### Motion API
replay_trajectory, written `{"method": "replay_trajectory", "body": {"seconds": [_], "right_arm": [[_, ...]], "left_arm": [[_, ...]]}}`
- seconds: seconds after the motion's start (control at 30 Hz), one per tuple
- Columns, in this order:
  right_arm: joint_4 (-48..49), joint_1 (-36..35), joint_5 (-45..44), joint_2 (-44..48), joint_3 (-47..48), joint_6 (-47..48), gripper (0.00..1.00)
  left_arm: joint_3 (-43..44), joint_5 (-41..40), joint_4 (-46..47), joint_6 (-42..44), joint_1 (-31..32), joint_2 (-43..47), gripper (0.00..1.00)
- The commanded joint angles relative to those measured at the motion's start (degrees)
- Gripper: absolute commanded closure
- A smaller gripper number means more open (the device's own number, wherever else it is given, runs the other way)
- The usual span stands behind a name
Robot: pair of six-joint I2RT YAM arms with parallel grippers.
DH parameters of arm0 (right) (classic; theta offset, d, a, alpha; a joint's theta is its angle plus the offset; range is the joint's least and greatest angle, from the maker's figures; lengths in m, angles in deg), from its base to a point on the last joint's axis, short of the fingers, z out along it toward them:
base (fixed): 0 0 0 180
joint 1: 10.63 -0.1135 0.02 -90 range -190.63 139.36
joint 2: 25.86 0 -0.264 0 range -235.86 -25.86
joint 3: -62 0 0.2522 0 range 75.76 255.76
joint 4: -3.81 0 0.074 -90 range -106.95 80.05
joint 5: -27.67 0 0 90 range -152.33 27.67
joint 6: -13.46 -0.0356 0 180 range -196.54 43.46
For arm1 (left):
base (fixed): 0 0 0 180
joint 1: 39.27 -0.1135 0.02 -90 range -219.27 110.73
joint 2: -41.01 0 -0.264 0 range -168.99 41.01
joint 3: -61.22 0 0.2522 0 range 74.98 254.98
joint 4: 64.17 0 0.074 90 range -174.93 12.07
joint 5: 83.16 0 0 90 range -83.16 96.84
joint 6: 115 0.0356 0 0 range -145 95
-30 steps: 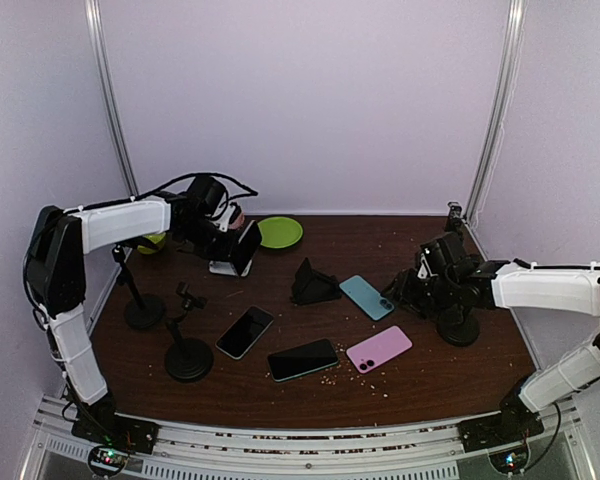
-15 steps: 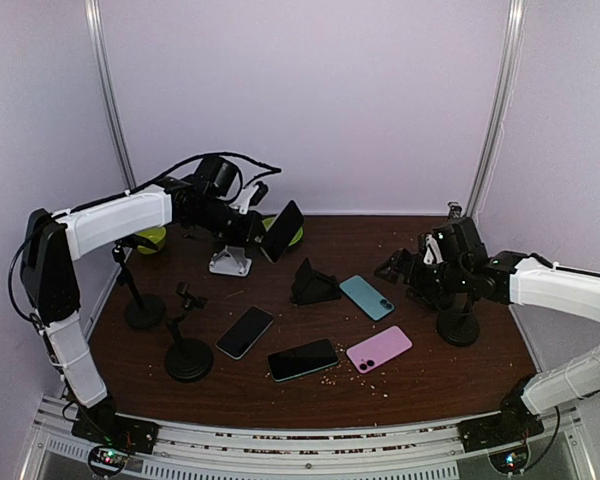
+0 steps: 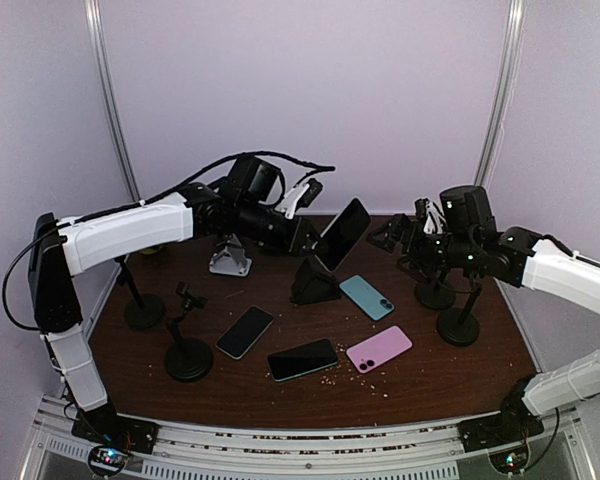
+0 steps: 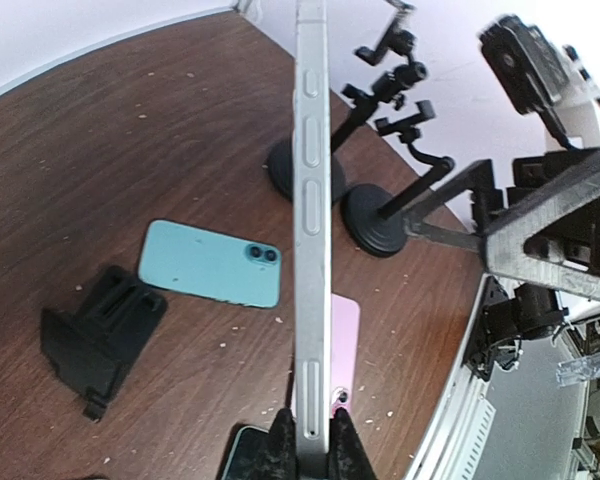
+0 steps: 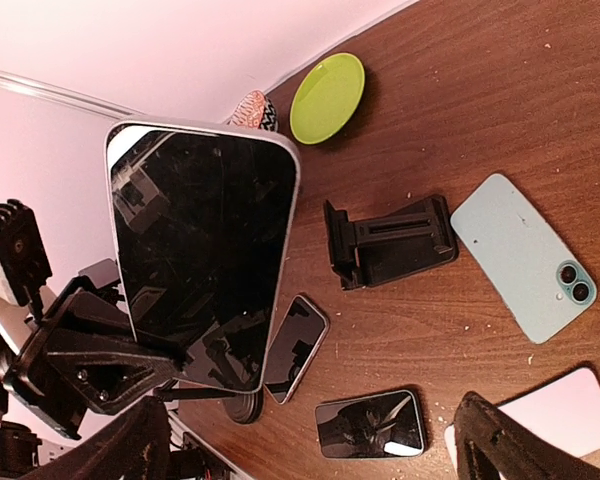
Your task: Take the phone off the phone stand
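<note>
5 phones [image 3: 342, 232], 1 in L fingers [image 4: 277, 455]

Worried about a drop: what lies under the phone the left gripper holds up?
Brown table, with the teal phone and black folding stand nearby. A pink phone is partly covered by the held phone.

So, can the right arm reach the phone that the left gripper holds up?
Probably yes: the open right gripper faces the phone in the left gripper, and nothing seems to stand between them.
</note>
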Motion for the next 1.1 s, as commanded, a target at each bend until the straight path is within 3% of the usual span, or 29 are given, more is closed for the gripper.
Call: {"method": "replay_trajectory", "body": {"seconds": [0.0,0.73,1.07], "right_arm": [[-1.2,-1.2,0.0,-0.5,2.1,-1.9,0.01],[0.1,-2.7,1.0,-3.1,2.9,-3.1,0.01],[1.0,-2.8,0.2,-2.8,1.9,-3.4,0.29]], "left_arm": [[0.5,0.8,7.7,-0.1,2.7,0.6,1.0],[1.9,-2.9,5.4,2.6,10.0,-1.8,1.0],[3.1,-4.7,3.8,3.5,11.4,-2.8,1.0]]}}
